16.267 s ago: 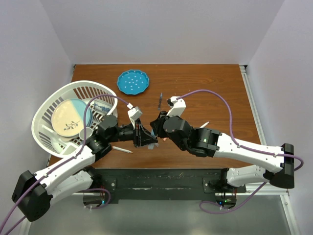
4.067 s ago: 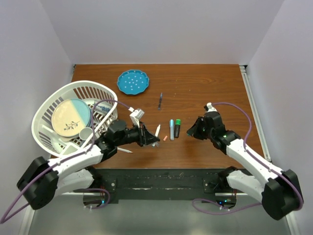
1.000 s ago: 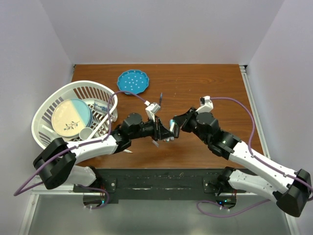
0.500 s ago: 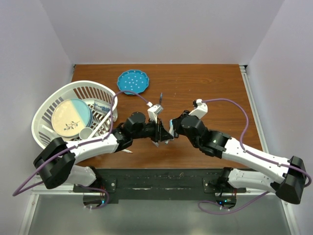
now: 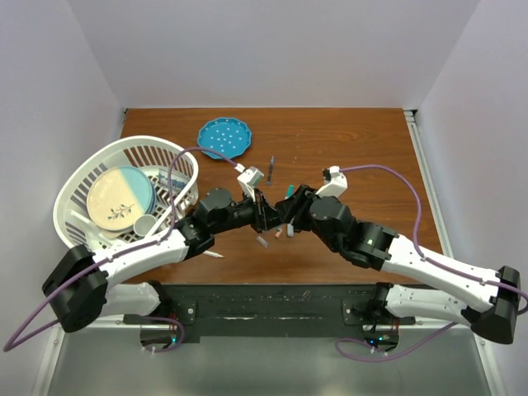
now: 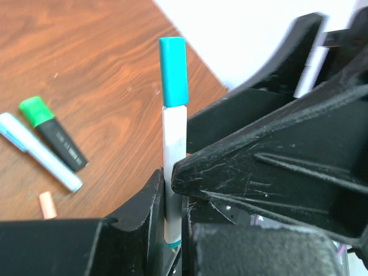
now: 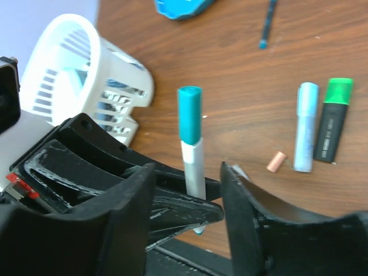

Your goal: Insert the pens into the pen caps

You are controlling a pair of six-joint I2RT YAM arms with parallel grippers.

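Right claw (image 7: 187,172), well off to the right four seconds ago, now stands released astride the pen (image 6: 174,138) that left claw (image 6: 171,187) clenches by its barrel, teal cap (image 6: 173,72) on its tip, above the bench (image 7: 230,69), where a pink cap (image 7: 276,161) lies.

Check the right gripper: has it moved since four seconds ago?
Yes. The right gripper swung left, nearer the blue plate, and now faces the left gripper, which holds a pen.

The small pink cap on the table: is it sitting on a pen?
No, the pink cap lies alone on the table, beside the light blue pen.
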